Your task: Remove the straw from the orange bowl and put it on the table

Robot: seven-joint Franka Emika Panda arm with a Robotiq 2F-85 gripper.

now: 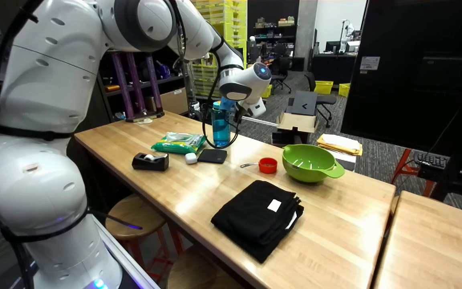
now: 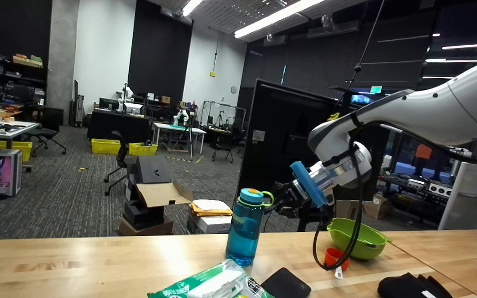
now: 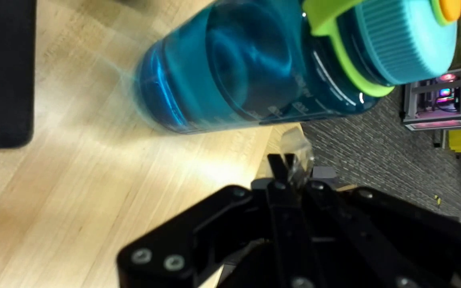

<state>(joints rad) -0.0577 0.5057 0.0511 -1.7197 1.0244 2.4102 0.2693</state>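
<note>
I see no straw in any view. A small red-orange cup with a metal-looking handle stands on the table in both exterior views. Its contents are too small to tell. The pale wood table also fills much of the wrist view. My gripper is above the table beside the blue bottle, its fingers together. A clear, crumpled, plastic-like piece shows at the fingertips; I cannot tell whether it is held or stuck there. In an exterior view the gripper appears close to the bottle's cap.
A blue bottle stands upright close to the gripper. A green bowl stands beside the red-orange cup. A black folded cloth, black flat case, green wipes pack, white case and tape dispenser lie on the table.
</note>
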